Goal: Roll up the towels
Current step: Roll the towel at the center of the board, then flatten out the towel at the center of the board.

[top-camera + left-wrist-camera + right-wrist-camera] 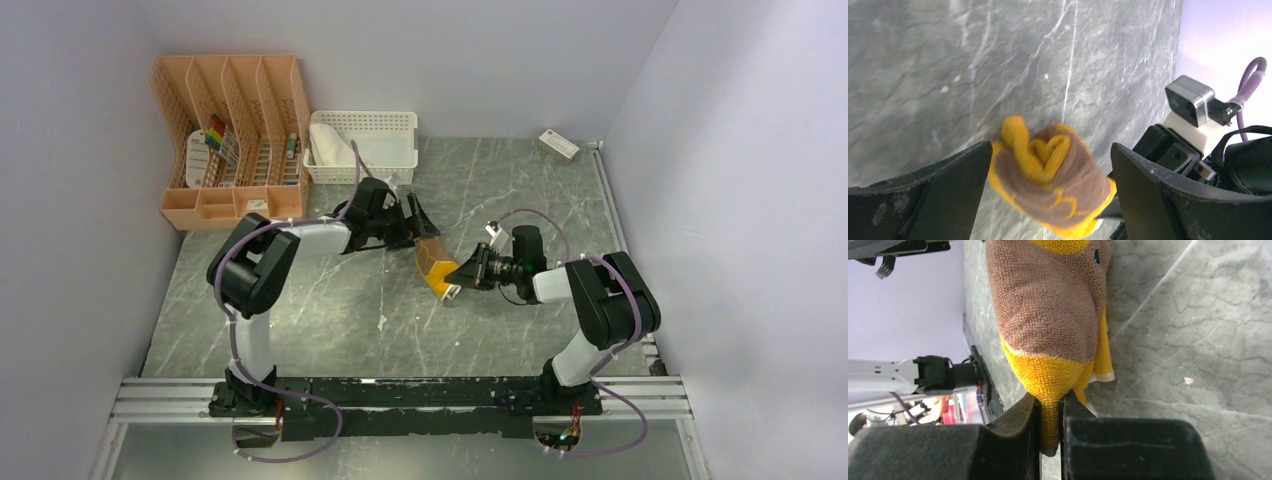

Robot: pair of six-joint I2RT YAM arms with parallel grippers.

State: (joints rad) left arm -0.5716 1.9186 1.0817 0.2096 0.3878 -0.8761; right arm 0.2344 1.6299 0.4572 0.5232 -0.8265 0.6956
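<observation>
Top external view: the yellow towel [437,268] lies as a short roll near the centre of the surface [330,310]. The right end effector [468,272] meets it from 3 o'clock, and the left end effector [424,226] hangs just beside it at 11 o'clock. The white towel [330,147] sits in the left end of the basket [385,122], well apart at 11 o'clock, and appears already dealt with. Left wrist view: only this view shows the roll end-on, a spiral of yellow and brown layers. The left end effector is released, its jaws spread wide at 9 and 3 o'clock of the roll and touching neither side. This stance probably readies it to clamp the roll round its girth. Right wrist view: this view shows the grip most closely. The right end effector is clenched on a yellow fold at the roll's near end, at 6 o'clock, probably to keep the layers from unwinding. The roll appears to rest on the surface.
</observation>
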